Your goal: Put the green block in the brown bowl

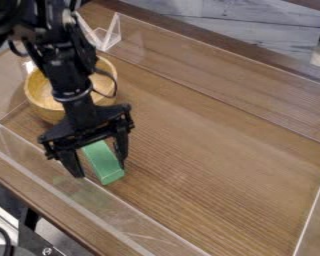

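The green block [101, 163] lies flat on the table [230, 150], near-left, its long axis running from far-left to near-right. Its far end is hidden under my gripper [93, 158], which points straight down with jaws spread wide, one finger either side of the block's width, gripping nothing. The brown bowl [45, 92] sits just beyond, far-left. Judgement: closing across the short axis comes next.

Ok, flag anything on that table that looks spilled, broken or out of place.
Nothing stands out. The green block lies flat on the wooden table, intact, beside the upright brown bowl. The gripper straddles the block with its jaws open. No spill or damage shows.
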You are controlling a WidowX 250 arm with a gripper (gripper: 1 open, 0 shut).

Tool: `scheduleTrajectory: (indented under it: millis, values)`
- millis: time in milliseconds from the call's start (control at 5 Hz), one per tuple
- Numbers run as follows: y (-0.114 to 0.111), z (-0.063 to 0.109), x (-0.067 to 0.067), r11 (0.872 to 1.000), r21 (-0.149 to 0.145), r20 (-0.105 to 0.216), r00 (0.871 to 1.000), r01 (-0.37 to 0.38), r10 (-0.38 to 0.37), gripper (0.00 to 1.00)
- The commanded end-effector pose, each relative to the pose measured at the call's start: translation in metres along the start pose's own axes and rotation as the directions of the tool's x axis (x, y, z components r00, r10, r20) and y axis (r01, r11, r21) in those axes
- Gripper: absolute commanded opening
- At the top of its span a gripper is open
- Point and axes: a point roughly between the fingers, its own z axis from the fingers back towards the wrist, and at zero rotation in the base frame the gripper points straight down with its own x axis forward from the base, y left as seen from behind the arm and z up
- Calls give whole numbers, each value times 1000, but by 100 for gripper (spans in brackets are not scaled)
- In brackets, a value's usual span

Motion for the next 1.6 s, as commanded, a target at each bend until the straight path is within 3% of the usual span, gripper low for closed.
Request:
scheduleTrajectory:
  millis: [0,400,600,1400]
  values:
    - [-7,-3,7,1000,-24,26,1000,-13,14,100]
    - [-9,-15,9,999,-23,21,999,-33,33,100]
    - [-10,-17,9,999,-19,17,999,-36,36,0]
    - [-8,3,-5,999,54,-25,1000,-1,2,0]
